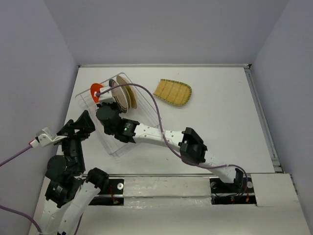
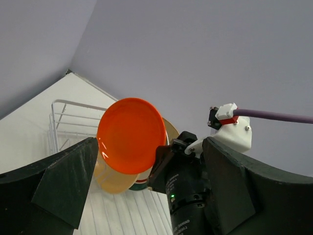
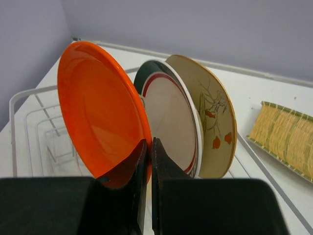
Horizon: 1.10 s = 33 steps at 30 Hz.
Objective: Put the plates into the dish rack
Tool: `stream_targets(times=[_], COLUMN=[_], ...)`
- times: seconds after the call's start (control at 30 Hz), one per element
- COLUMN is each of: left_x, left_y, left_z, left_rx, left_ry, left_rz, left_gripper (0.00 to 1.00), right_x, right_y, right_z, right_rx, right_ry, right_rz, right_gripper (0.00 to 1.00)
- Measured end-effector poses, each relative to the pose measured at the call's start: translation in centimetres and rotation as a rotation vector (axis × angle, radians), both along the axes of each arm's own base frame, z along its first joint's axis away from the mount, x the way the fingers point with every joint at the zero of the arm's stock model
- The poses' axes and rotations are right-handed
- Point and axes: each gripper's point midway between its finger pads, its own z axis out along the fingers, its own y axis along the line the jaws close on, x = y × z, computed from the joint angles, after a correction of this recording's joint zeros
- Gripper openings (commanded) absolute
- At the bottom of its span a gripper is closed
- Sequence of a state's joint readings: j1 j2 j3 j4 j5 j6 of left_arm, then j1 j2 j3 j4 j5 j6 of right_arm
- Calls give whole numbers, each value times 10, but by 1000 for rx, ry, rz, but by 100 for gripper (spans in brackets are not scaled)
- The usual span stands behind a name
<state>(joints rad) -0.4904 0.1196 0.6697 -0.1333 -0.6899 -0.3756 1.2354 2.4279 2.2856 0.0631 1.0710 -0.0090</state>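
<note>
R arm stretched far left; R gripper (image 3: 148,145) pinches orange plate (image 3: 98,112) at its rim, upright in rack (image 3: 19,98). L arm folded near left, L gripper (image 2: 150,147) wide open, empty. R wrist cam shows striped plate (image 3: 171,127) and branch plate (image 3: 215,117) behind.

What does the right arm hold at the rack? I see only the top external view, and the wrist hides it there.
Observer: The right gripper has its jaws shut on the lower rim of the orange-red plate, held on edge over the dish rack.
Operator: Which plates are behind it?
Observer: First the white plate with the striped rim, then the cream plate with the branch design, both standing on edge.
Operator: Do the other jaws hold anything?
Observer: No. The left gripper is open wide and empty, and it faces the orange-red plate.
</note>
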Motion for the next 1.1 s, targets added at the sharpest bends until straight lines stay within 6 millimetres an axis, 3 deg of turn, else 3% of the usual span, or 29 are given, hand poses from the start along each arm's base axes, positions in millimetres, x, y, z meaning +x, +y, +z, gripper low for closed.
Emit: stream_targets(times=[0.13, 0.37, 0.8, 0.83, 0.93, 1.1], left_x=[-1, -1, -1, -1, -1, -1], left_y=[2, 4, 4, 4, 4, 4], left_z=[0, -1, -1, -1, -1, -1], left_rx=[-3, -6, -5, -5, -6, -5], left_ry=[-1, 1, 4, 4, 4, 4], left_rz=[7, 18, 21, 21, 21, 20], left_gripper=[99, 99, 99, 99, 99, 99], right_x=[0, 6, -7, -8, -18, -30], right_y=[9, 15, 25, 27, 34, 46], right_z=[5, -20, -39, -40, -43, -63], right_rx=[-22, -93, -121, -120, -116, -117], right_ry=[-74, -102, -100, -99, -98, -82], right_rz=[-48, -74, -57, -55, -31, 28], right_gripper=[7, 7, 8, 10, 32, 43])
